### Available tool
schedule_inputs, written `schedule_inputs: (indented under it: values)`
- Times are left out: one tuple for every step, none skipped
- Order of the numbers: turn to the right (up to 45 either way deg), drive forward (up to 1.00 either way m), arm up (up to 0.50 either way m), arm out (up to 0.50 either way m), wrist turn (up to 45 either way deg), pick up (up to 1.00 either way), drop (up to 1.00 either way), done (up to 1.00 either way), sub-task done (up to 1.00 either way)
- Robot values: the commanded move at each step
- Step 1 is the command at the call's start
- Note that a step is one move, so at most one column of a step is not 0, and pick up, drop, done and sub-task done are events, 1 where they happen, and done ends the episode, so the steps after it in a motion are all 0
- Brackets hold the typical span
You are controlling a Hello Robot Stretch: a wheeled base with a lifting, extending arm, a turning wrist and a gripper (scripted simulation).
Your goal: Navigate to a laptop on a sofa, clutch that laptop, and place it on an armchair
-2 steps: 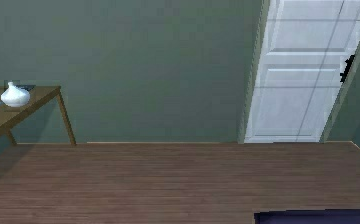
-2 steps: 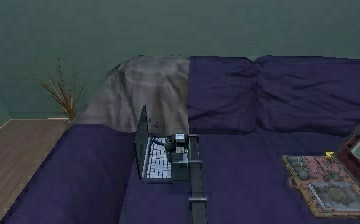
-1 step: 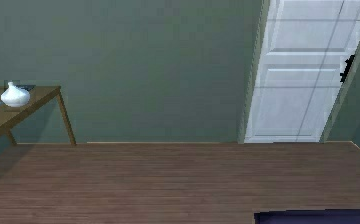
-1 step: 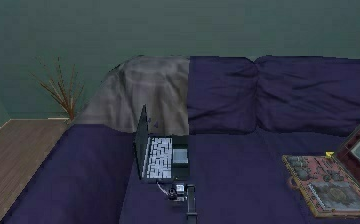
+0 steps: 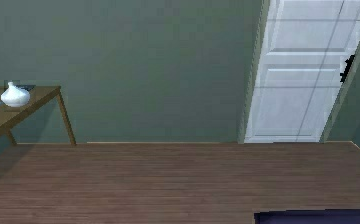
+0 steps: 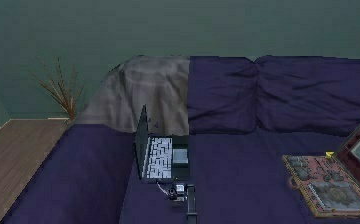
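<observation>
Well, you're at the sofa [image 6: 288, 95]: the laptop [image 6: 160, 155] lies open on its seat, with the pincer [image 6: 174, 190] at the laptop's near edge. You cannot tell whether it holds anything. Lifting the laptop and carrying it to the armchair are left.

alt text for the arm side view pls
An open laptop lies on a dark blue sofa, with the robot's arm and jaws by its front edge. A grey blanket drapes the sofa's back, and a reddish tray sits at the right.
</observation>
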Motion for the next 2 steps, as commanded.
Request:
schedule_inputs:
  values:
    - [0.0, 0.00, 0.10, 0.00, 0.0, 0.00, 0.00, 0.00, 0.00]
    - [0.0, 0.00, 0.50, 0.00, 0.0, 0.00, 0.00, 0.00, 0.00]
